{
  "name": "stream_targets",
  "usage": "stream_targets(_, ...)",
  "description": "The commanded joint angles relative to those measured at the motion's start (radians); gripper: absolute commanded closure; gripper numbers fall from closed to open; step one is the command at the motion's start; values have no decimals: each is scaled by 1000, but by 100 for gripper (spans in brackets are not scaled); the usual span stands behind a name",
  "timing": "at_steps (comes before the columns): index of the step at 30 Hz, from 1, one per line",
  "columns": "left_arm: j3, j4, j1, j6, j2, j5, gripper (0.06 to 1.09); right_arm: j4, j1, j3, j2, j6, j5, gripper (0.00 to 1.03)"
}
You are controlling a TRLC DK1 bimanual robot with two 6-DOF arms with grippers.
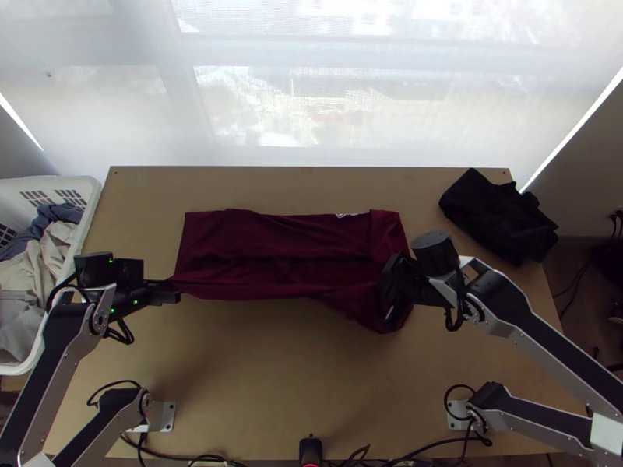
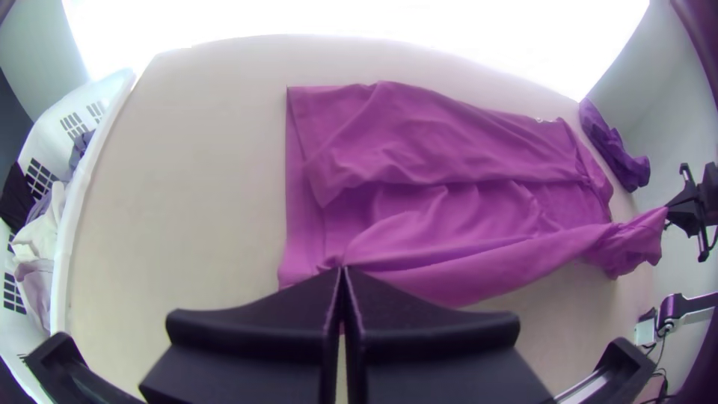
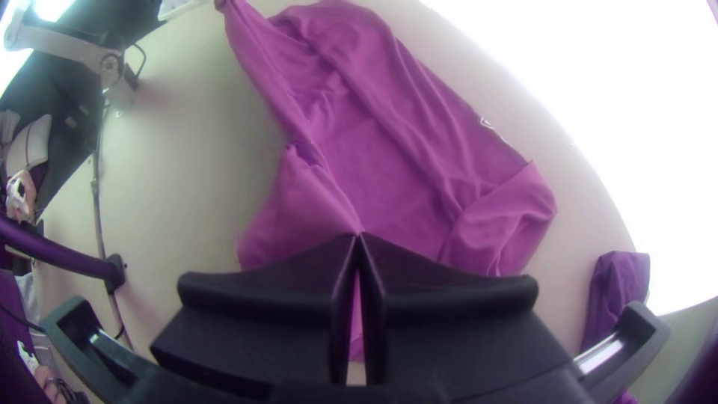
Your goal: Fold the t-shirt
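Top: t-shirt [image 1: 288, 247] across table [image 1: 272, 373]; my left gripper [image 1: 176, 296] and right gripper [image 1: 385, 293] at near side's two ends, likely to tension it for folding.
Left wrist: left pinches near edge.
Right wrist: right pinches lifted cloth.

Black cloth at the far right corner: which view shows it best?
The top view: the black cloth shows whole there. The left wrist view shows it small and distant; the right wrist view, partly covered.

You view a robot workstation, home or lab indeterminate: mounting plates [image 1: 167, 417] on a wooden table [image 1: 257, 373], pale window covering [image 1: 257, 101] across the top, laundry basket [image 1: 94, 204] at left.
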Motion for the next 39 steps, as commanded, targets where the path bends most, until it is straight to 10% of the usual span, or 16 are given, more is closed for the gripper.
stream_targets(1,47,59,7,-5,67,-2,105,36,-98,96,109,-35,0,100)
stream_targets(39,667,214,3,0,768,-3,105,-40,-353,920,858,-170,-14,100)
